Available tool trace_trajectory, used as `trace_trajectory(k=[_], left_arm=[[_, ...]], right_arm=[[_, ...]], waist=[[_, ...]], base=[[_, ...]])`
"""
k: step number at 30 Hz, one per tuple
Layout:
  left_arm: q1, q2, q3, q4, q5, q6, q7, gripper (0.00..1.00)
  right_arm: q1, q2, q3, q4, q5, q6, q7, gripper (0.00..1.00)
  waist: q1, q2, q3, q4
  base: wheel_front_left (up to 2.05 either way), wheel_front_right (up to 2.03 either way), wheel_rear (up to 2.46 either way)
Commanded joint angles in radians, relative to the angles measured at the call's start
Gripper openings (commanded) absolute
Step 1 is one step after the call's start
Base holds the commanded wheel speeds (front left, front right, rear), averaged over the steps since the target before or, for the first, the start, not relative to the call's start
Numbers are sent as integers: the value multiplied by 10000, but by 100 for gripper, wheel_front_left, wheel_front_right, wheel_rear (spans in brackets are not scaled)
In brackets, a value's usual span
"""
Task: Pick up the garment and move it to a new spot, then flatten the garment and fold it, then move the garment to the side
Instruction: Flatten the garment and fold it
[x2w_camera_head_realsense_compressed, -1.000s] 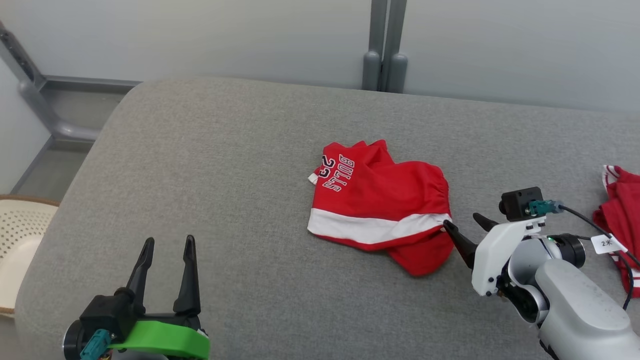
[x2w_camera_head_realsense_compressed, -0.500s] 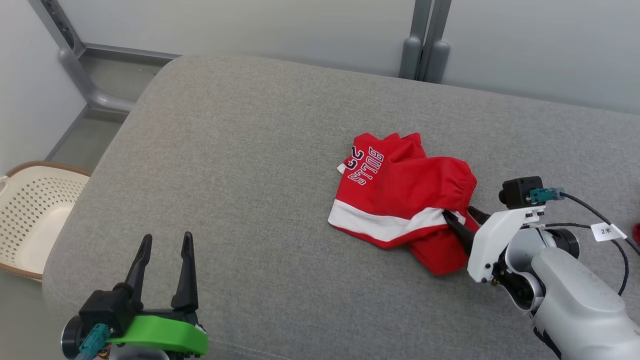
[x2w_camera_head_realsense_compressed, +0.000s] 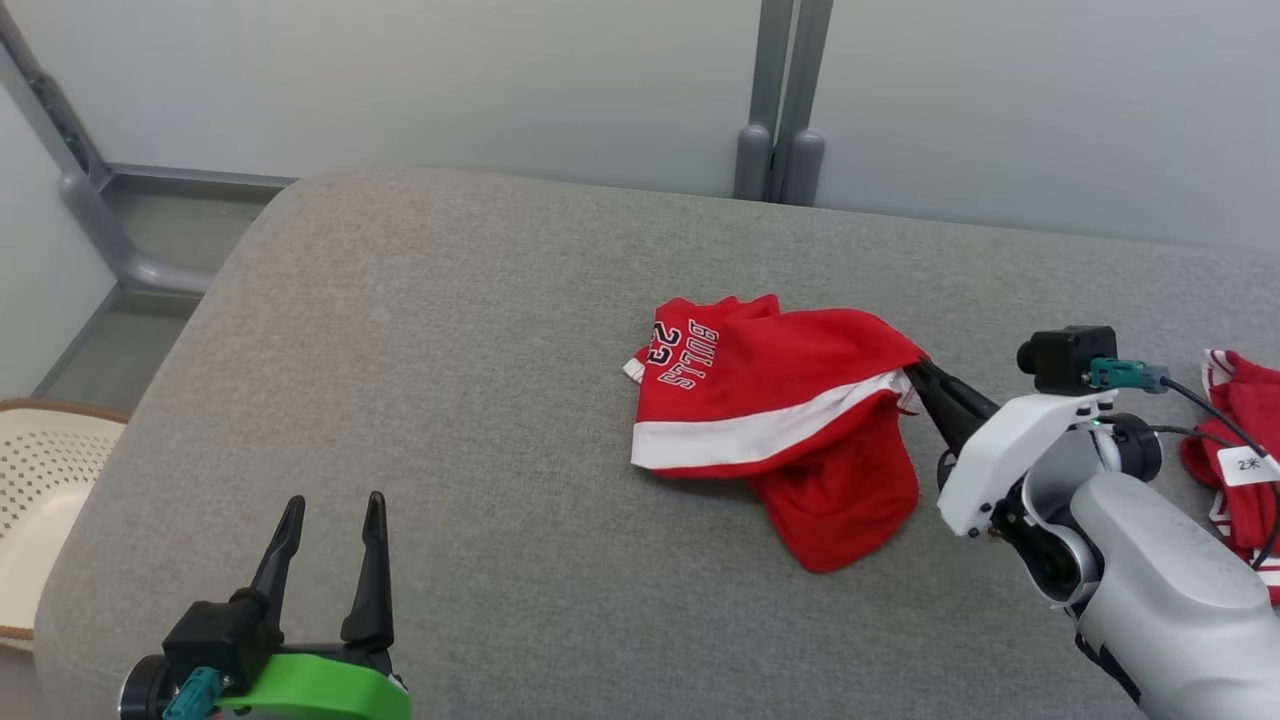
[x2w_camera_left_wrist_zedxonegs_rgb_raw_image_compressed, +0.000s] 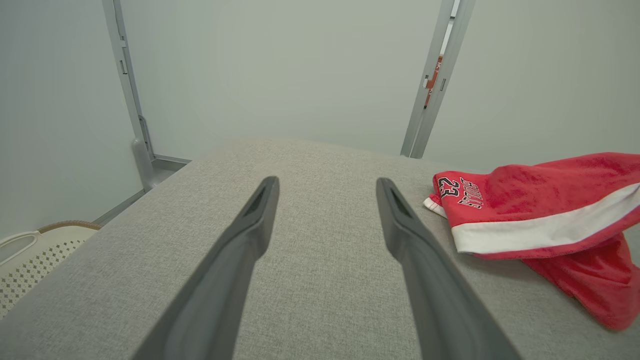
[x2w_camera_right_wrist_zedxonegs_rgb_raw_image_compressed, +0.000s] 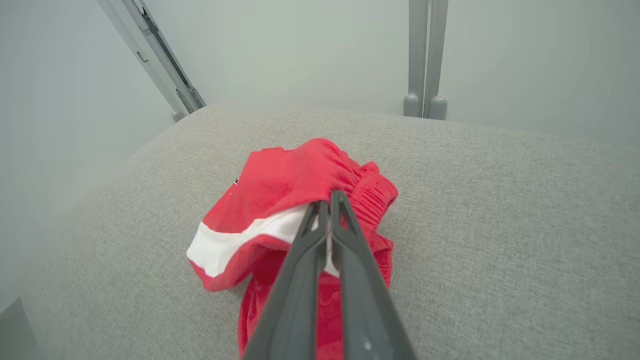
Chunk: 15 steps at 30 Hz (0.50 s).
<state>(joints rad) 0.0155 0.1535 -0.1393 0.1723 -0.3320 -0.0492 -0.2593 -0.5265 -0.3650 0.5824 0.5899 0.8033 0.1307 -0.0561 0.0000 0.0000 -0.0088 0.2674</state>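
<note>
The garment (x2w_camera_head_realsense_compressed: 770, 395) is a pair of red shorts with a white band and white lettering, crumpled on the grey padded table (x2w_camera_head_realsense_compressed: 450, 350). My right gripper (x2w_camera_head_realsense_compressed: 915, 375) is shut on its right edge, which is raised off the table. In the right wrist view the garment (x2w_camera_right_wrist_zedxonegs_rgb_raw_image_compressed: 280, 190) hangs bunched from the closed right gripper (x2w_camera_right_wrist_zedxonegs_rgb_raw_image_compressed: 326, 197). My left gripper (x2w_camera_head_realsense_compressed: 330, 505) stands open at the lower left, well clear of the cloth. In the left wrist view its fingers (x2w_camera_left_wrist_zedxonegs_rgb_raw_image_compressed: 260, 220) spread over bare table, with the garment (x2w_camera_left_wrist_zedxonegs_rgb_raw_image_compressed: 540, 210) to their right.
A second red and white piece of clothing (x2w_camera_head_realsense_compressed: 1235, 400) lies at the table's right edge behind my right arm. A cream perforated basket (x2w_camera_head_realsense_compressed: 40, 480) stands off the table's left side. A grey wall with metal posts (x2w_camera_head_realsense_compressed: 775, 100) runs behind the table.
My right gripper has shut on the garment's right edge and lifted it, so the cloth now drapes from the fingers. The head camera has shifted. The left gripper has kept still.
</note>
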Motion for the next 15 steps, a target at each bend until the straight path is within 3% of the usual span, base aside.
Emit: trace_trajectory(k=[1,10,15], left_arm=[[151,101,19,-34,-61,51,-9,100],[211,79,-70,-131,-146,71,27,100],[155,16,-130,-62,-178,95,15,100]], right_arm=[[-62,-251,-66,-161,34,1,-85,0],[1292,-1432,-1252,-753,-397,1,387,0],[2577,-1477,-2005,-656,-648,1,803,0]], waist=[[0,0,-193,-463],[0,0,-144,-1425],[0,0,-74,-1685]], base=[[0,0,0],[0,0,0],[0,0,0]])
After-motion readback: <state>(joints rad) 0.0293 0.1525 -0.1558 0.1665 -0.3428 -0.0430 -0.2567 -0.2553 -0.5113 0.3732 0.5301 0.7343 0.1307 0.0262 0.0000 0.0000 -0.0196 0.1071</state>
